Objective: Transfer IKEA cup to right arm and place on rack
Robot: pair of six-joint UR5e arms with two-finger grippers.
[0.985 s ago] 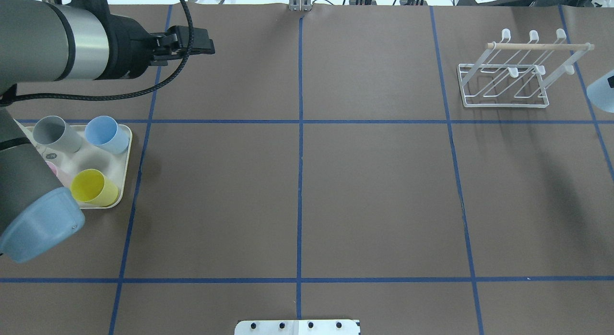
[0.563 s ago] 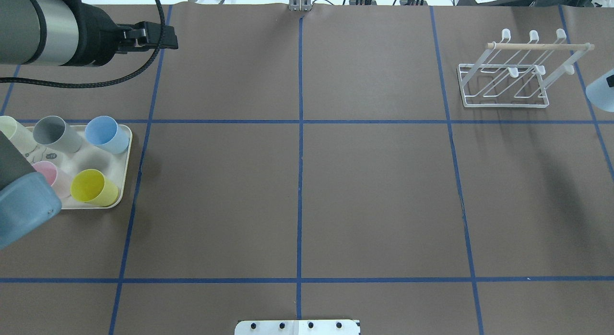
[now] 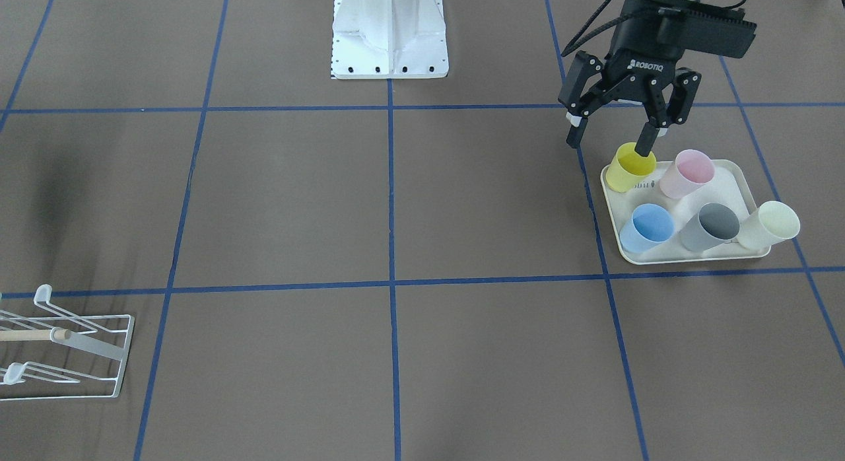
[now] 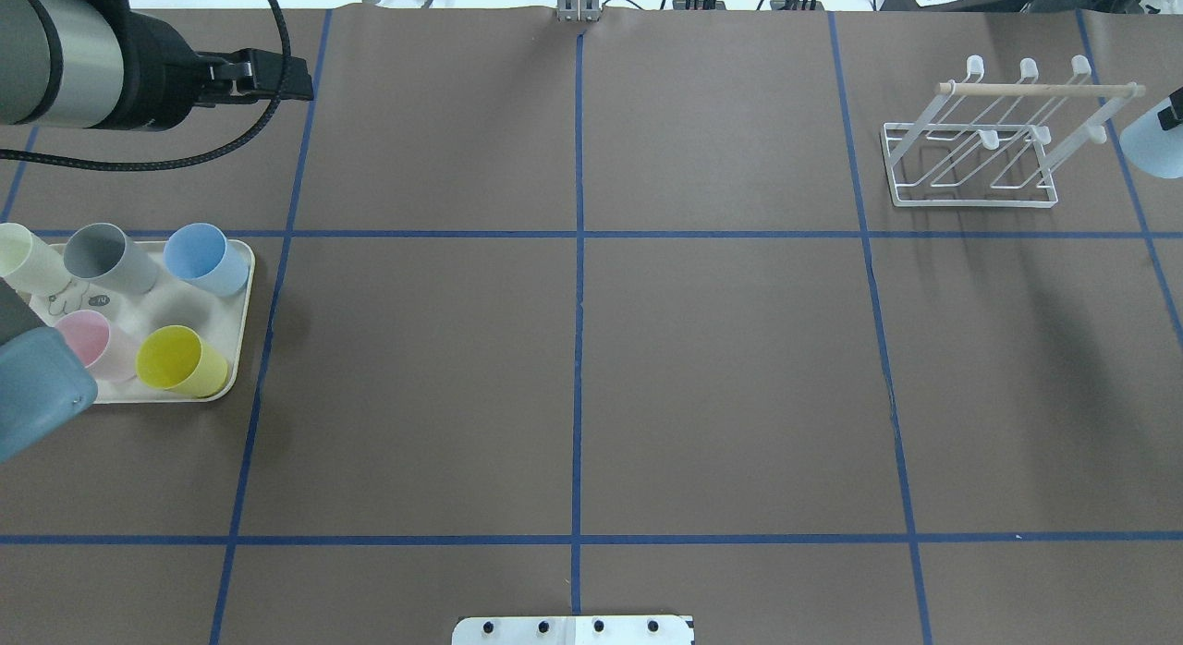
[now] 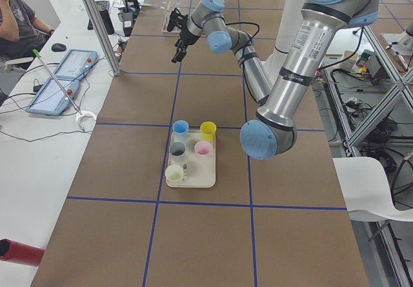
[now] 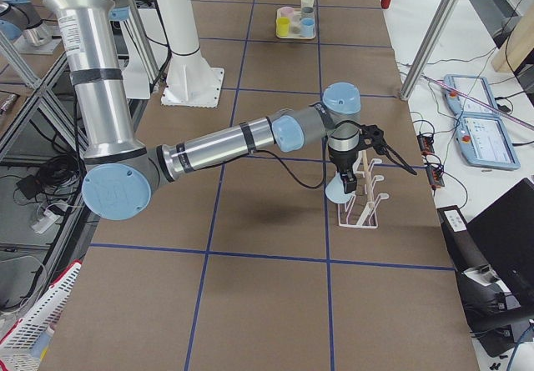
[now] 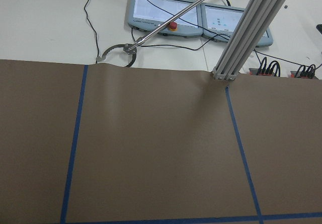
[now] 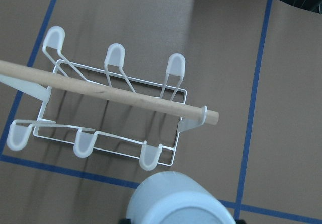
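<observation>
Pale blue cup [image 8: 173, 201] is up in the air, the right arm's fingers [image 6: 347, 179] clamped on it as far as I can see, just beside the rack [image 8: 175, 65] at its dowel [image 8: 110, 94] end; placing looks next. I'd turn it mouth down over an end peg and let go only once it sits. Mind the dowel tip, it juts toward the cup; the rack stands near the surface [image 4: 721, 377] edge, so room lies toward the middle. The left arm's fingers [image 3: 647, 141] hang apart high above the table, beside the tray [image 3: 693, 257] toward the middle, well away.
</observation>
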